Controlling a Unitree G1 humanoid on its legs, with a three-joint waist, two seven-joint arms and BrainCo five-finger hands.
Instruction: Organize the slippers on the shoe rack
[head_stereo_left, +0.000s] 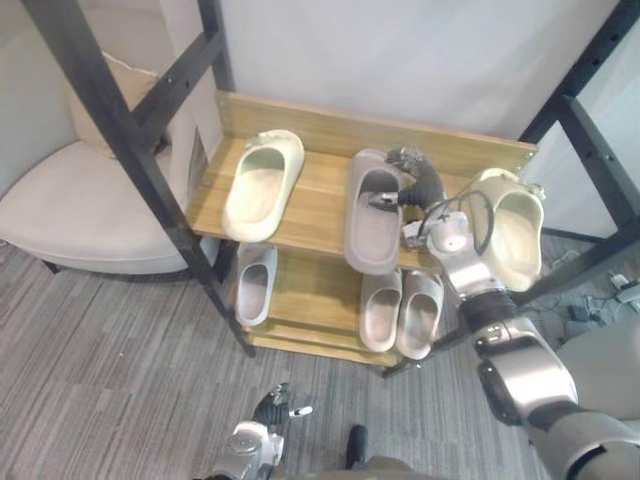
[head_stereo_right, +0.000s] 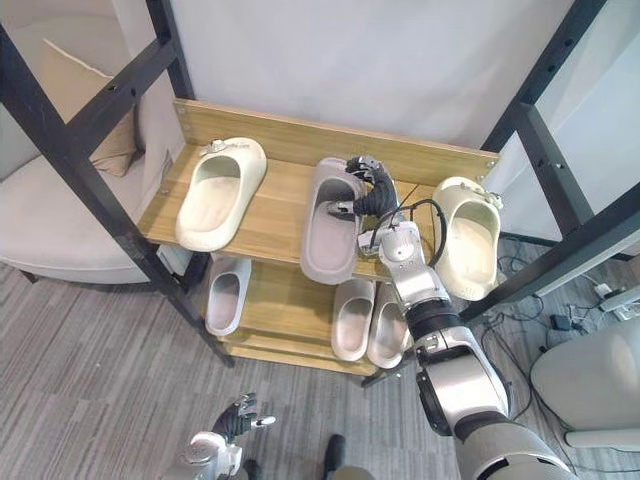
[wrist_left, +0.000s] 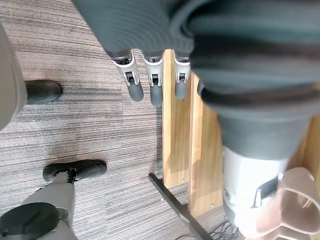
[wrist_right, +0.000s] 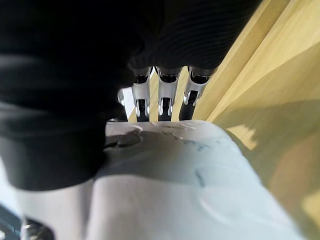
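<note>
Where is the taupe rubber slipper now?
The taupe slipper lies on the wooden shoe rack's top shelf, eye views' centre, between two cream slippers, pinched by the right hand.

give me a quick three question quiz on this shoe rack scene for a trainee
1. True or false: the right hand grips the grey slipper on the top shelf.
2. How many slippers lie on the lower shelf? A) two B) three C) four
3. Fill in: the idle left hand is ____ (open or shut).
Key: 1 true; 2 B; 3 open.
</note>
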